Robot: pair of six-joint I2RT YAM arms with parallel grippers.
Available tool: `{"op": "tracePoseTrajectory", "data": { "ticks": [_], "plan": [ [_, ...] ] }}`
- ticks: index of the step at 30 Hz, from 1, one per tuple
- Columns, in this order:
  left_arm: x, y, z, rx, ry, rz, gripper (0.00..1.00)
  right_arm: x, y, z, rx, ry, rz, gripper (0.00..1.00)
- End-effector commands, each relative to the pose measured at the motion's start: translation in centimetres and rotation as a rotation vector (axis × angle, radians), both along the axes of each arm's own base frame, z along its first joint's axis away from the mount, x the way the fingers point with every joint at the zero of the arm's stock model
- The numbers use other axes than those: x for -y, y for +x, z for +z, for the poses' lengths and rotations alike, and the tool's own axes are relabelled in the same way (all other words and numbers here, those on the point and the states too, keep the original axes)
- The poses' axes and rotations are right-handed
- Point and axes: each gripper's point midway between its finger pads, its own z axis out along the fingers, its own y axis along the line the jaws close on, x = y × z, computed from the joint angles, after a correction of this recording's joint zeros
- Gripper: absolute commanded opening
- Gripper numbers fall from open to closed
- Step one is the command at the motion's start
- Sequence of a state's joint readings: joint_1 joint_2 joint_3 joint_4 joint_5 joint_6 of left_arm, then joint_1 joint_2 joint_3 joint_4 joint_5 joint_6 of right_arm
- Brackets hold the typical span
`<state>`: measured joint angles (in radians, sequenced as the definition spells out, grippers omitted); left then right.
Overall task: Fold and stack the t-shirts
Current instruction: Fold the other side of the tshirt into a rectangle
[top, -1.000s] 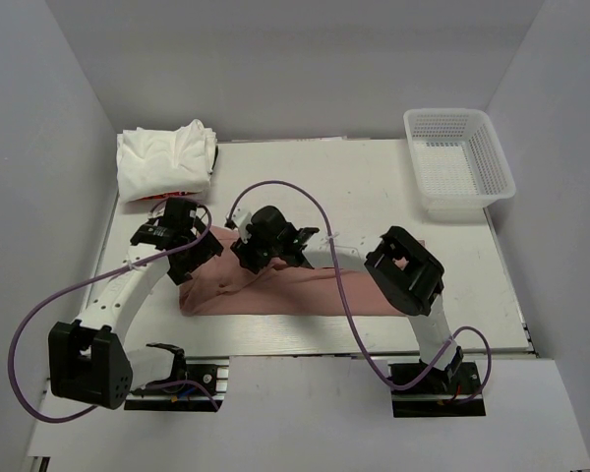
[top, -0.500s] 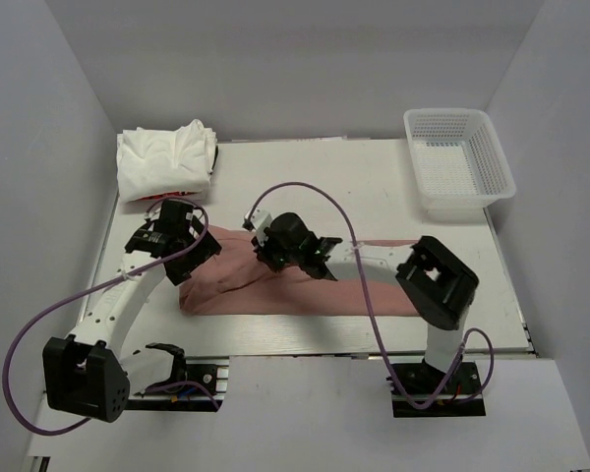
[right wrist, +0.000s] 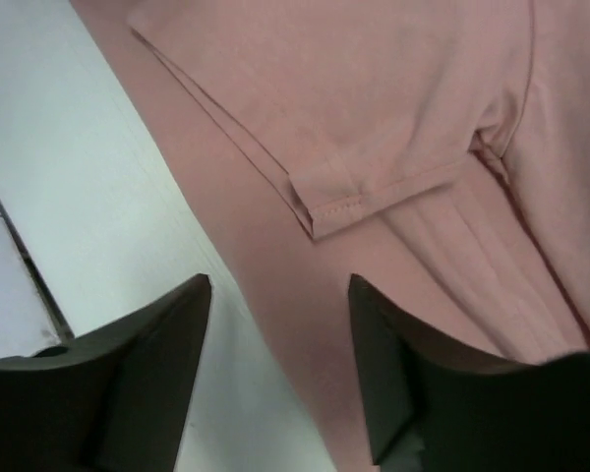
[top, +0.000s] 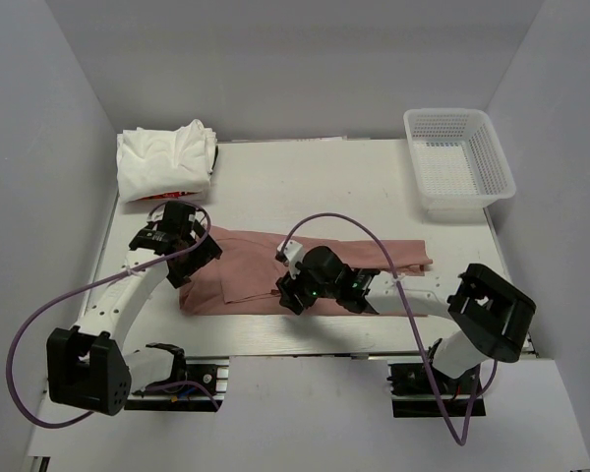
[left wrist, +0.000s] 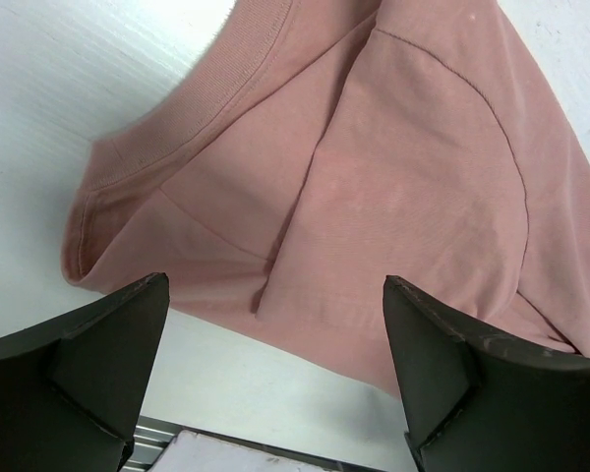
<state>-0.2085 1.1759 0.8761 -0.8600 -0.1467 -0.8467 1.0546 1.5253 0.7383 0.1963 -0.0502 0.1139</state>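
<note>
Dusty pink short-sleeved cloth t-shirt (top: pixel 246 270) is what we are working, and it lies as a long, partly folded band across the near half of the flat white table (top: pixel 374 187), with no print showing. It is well apart from the pile of folded white t-shirts (top: pixel 165 162) in the far left corner and from the white plastic mesh basket (top: pixel 452 202) at far right. What has changed within the last second is the right gripper (top: pixel 290 292). We had it over the far edge of the band, left of centre, and it has swept toward us to the near edge at mid-length, so the right stretch of cloth it used to hide now shows. In its wrist view the jaws stand apart with nothing between them and a stitched sleeve hem (right wrist: pixel 329 206) lies flat below, so we judge a flap has just been laid over and let go. Our left gripper (top: pixel 199 258) has barely moved; it hovers spread wide and empty above the ribbed collar (left wrist: pixel 226 74) end. We read this as one lengthwise fold finished, with the crosswise fold and the carry to the white pile yet to do.
</note>
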Motion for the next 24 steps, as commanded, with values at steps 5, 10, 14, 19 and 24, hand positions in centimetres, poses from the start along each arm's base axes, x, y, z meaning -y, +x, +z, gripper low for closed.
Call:
{"op": "tracePoseTrajectory", "data": {
  "ticks": [5,10,14,19,24],
  "plan": [
    [0.2,0.3,-0.2,0.019,-0.006,-0.017,0.99,-4.5,1.8,7.3,0.058,0.206,-0.018,0.90],
    [1.2,1.7,-1.0,0.019,-0.013,-0.069,0.99,-3.5,6.0,7.1,0.010,0.151,-0.310,0.90],
    [3.1,3.0,-2.0,0.013,-0.092,-0.120,0.99,3.1,9.7,4.8,0.001,-0.002,-0.658,0.90],
    [5.6,4.5,-3.5,0.026,-0.182,-0.200,0.99,11.8,10.6,1.7,-0.055,-0.092,-0.896,0.90],
    [6.5,5.0,-5.3,-0.002,-0.197,-0.217,0.99,17.9,11.6,-0.1,-0.069,-0.174,-1.005,0.90]
  ]
}}
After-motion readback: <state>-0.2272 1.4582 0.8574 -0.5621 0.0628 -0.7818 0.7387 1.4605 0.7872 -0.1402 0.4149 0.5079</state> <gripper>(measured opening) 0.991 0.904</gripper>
